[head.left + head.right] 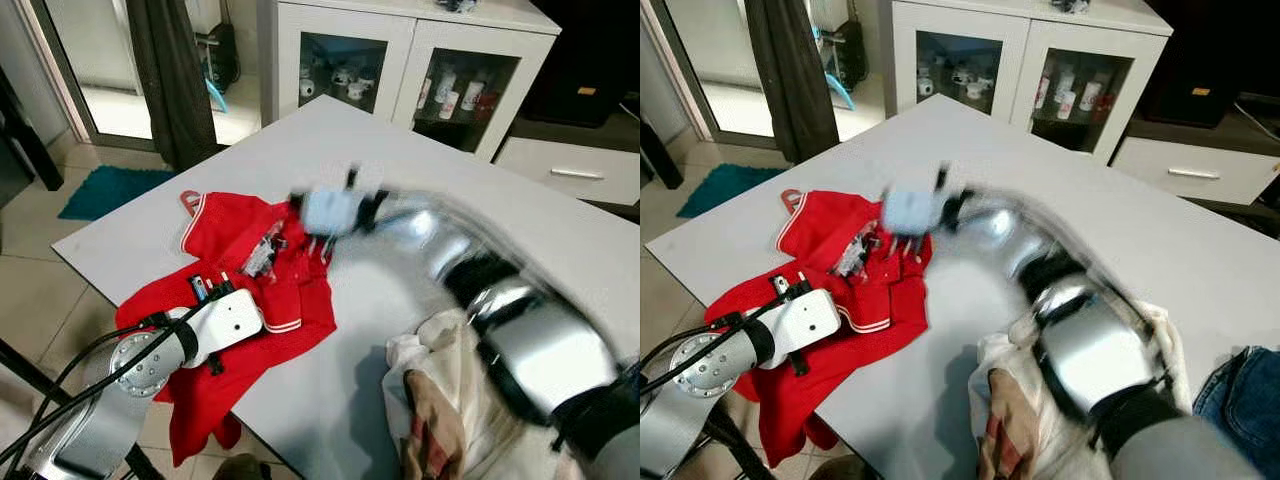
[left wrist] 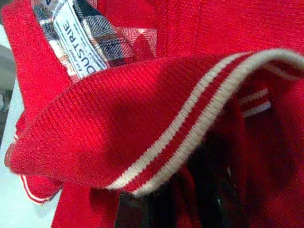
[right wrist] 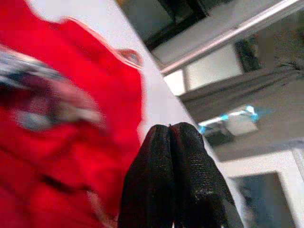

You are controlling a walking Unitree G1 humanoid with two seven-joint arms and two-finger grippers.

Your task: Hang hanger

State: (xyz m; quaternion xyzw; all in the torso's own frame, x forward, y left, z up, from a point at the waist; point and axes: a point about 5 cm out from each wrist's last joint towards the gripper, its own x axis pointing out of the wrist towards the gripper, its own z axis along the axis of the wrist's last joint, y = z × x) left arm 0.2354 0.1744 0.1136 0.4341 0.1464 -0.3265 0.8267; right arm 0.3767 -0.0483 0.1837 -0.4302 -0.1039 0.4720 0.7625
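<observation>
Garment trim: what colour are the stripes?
Cream-white stripes on the red garment, clearest in the left wrist view.

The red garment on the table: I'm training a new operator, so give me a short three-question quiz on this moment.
1. True or false: the red garment lies on the white table.
2. Which end effector has its fingers pressed together? A) left B) right
3. Fill in: the garment's trim is red and ____ striped.

Key:
1. True; part of it hangs over the near edge.
2. B; the right end effector is shut, empty, above the garment. The left end effector rests on the fabric.
3. White.
</observation>
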